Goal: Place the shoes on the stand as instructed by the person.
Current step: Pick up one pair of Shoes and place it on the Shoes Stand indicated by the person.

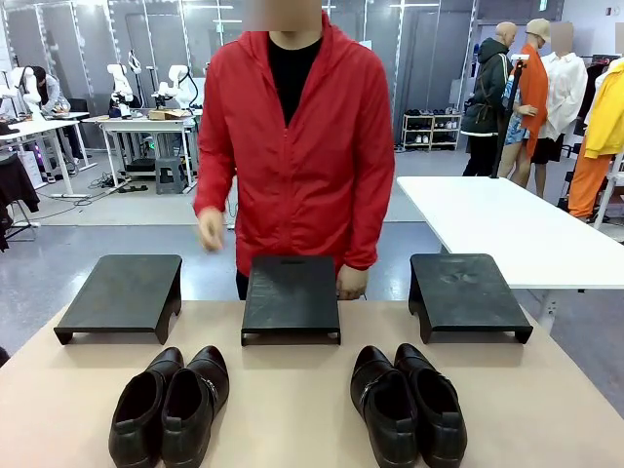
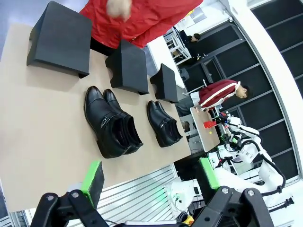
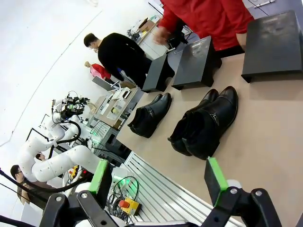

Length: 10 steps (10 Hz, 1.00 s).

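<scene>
Front view: on the tan table (image 1: 292,429) two pairs of glossy black shoes stand toes toward the far side, the left pair (image 1: 171,405) and the right pair (image 1: 408,402) well apart, the two shoes of each pair touching. Past them, three low black stands sit in a row: the left stand (image 1: 122,292), the middle stand (image 1: 291,295) and the right stand (image 1: 466,291), all bare on top. The person (image 1: 302,146) in the red jacket stands behind the middle stand, one hand (image 1: 209,232) lifted and blurred, the other hand (image 1: 352,283) down at that stand's far corner. Left wrist view: the left gripper (image 2: 150,175) hangs above the table's near edge with its jaws spread wide and nothing between them. The left pair lies straight beyond the gap, nearer the picture-left finger. The right pair lies farther off, and the three stands are beyond both. Right wrist view: the right gripper (image 3: 158,176) likewise has its jaws wide apart and empty. The right pair sits just beyond the gap toward the picture-right finger, with the left pair farther out past the other finger.
</scene>
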Available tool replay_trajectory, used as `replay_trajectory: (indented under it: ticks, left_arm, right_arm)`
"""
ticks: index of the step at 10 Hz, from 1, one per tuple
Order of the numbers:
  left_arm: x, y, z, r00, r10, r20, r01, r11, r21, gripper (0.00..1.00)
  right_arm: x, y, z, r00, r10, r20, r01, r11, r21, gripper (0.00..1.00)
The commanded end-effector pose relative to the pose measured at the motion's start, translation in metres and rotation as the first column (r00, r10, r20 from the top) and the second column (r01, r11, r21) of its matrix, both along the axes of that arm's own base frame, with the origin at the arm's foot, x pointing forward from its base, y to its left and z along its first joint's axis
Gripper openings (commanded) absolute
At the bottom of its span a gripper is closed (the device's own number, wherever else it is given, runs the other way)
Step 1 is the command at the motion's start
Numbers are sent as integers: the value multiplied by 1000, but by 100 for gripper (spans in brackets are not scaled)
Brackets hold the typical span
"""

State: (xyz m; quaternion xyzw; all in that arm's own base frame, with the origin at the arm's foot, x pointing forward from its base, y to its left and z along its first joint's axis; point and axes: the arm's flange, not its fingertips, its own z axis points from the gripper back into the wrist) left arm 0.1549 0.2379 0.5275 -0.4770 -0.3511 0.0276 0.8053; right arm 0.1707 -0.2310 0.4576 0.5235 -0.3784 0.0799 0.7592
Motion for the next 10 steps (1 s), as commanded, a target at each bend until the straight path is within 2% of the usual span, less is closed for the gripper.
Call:
replay_trajectory:
  ticks: [1,10]
  left_arm:
    - [1,1,3,1000,-14,24,14,1000,-1,100]
    - [1,1,3,1000,-14,24,14,1000,-1,100]
  right_arm:
    - [0,0,1,1000,2,26,-2,1000,-2,100]
    - [0,0,1,1000,2,26,-2,1000,-2,100]
